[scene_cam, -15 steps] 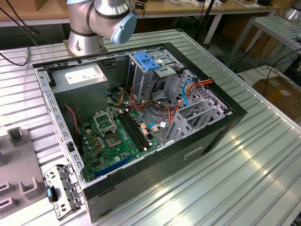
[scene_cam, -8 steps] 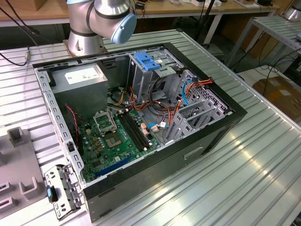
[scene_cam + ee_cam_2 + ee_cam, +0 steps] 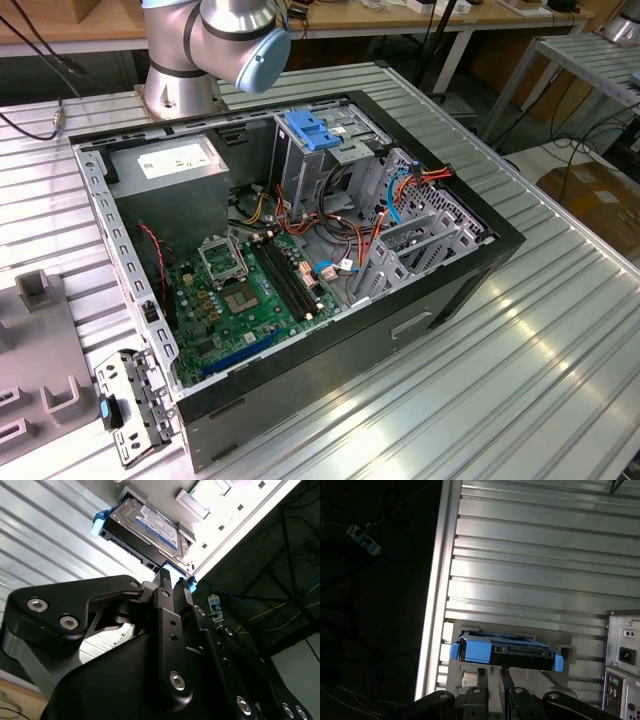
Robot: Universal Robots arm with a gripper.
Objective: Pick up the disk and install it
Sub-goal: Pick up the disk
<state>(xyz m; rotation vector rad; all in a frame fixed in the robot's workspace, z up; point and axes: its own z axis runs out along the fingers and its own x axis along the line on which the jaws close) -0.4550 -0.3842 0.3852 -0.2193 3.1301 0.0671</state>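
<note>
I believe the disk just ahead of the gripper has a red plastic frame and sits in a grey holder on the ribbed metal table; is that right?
Not quite: the frame round the disk is blue, not red, as both wrist views show. The rest holds: it sits in a grey holder on the ribbed metal table, just ahead of the gripper.

"Could you see the whole disk [image 3: 150, 522] in the second wrist view?"

"No. The gripper [image 3: 172, 579] covered its nearest edge, and I couldn't tell whether the two touched. In the first wrist view the disk sat edge-on just beyond the gripper, label face hidden, and it blocked most of the grey holder [image 3: 567, 655] behind it."

"And the arm [image 3: 215, 40]?"

"Cut off at the exterior view's top edge. The computer case [image 3: 622, 655], off to the gripper's side, was all in frame there."
</note>
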